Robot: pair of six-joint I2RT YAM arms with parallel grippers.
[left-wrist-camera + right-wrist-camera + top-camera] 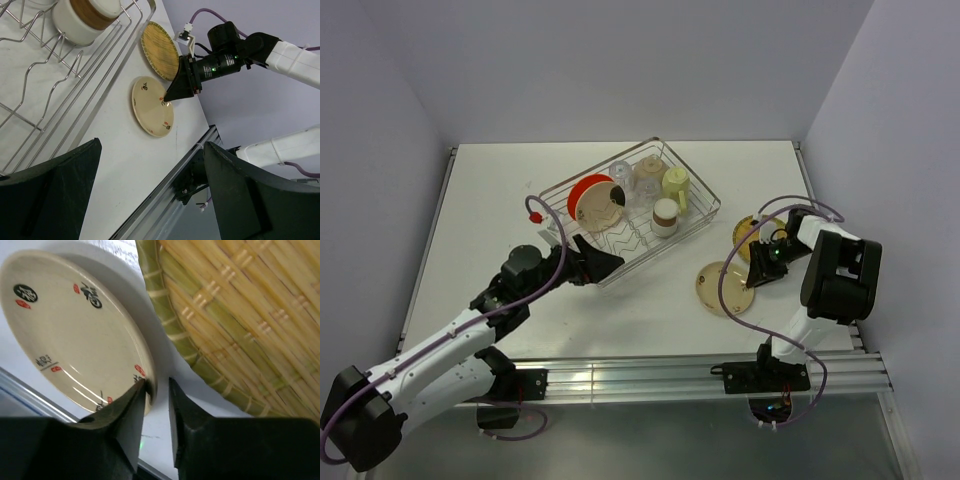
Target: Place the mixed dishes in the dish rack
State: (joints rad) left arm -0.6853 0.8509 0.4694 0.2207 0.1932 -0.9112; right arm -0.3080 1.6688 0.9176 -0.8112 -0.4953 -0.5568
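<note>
- The table is white and carries everything, with walls close around it.
- The dish rack sits at an angle near the middle of the table (silver wire, with zigzag dividers along the bottom).
- The left gripper is at the rack's near corner, its fingers spread wide with nothing between them.
- The right gripper points down at the near-right edge of a cream plate that lies flat on the table. Its fingers are a narrow gap apart and straddle the rim without pinching it.
- A yellow woven plate lies just beyond the cream one, right of the rack.
- An orange plate stands on edge in the rack's left part, with a cream dish against it.
- A pale-green mug, a brown-and-white cup and clear glasses stand in the rack's far right part.
</note>
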